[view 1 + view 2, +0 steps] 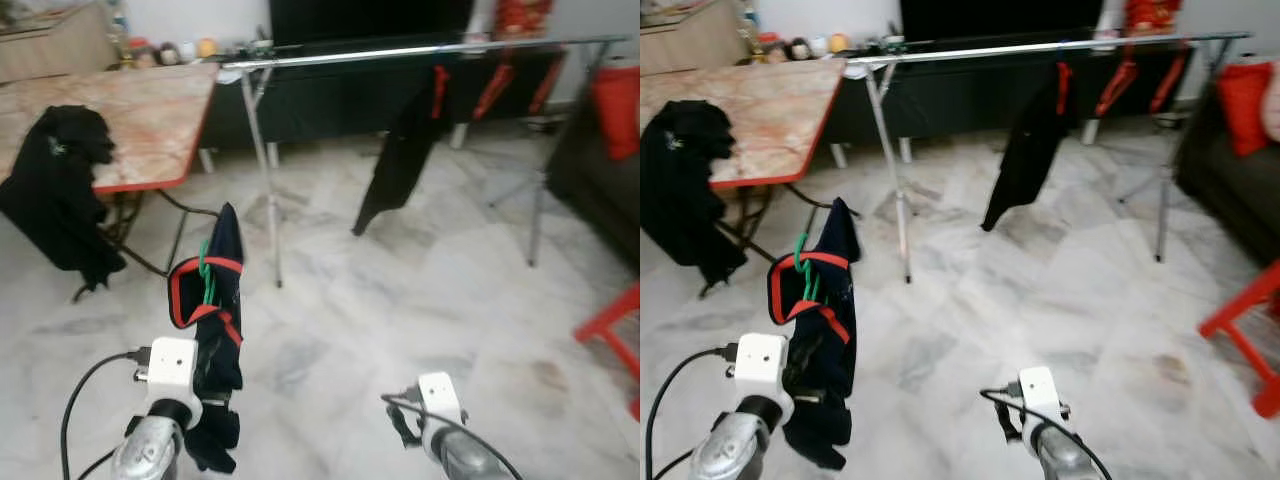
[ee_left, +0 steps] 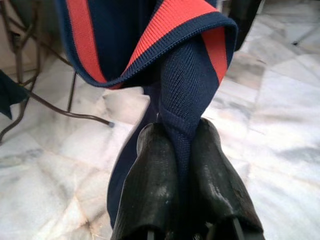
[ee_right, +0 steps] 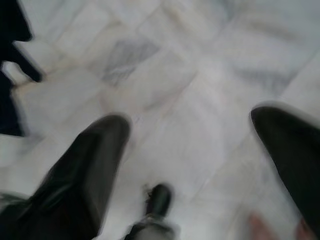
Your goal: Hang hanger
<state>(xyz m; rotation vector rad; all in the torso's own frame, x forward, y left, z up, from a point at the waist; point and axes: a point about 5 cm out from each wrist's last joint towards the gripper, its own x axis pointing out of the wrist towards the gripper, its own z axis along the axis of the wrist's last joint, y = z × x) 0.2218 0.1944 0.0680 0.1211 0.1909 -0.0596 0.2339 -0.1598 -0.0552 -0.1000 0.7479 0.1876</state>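
Gripping navy garment [image 2: 190,75], left hand [image 2: 182,165] clenched, right hand [image 3: 200,150] released, rack [image 1: 420,50] ahead.

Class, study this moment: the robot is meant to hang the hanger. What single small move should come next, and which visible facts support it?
Probably a step forward toward the rail. The left gripper is already shut on the navy garment with its green hanger, but the rail stands well ahead across the marble floor. The right gripper hangs open over the floor.
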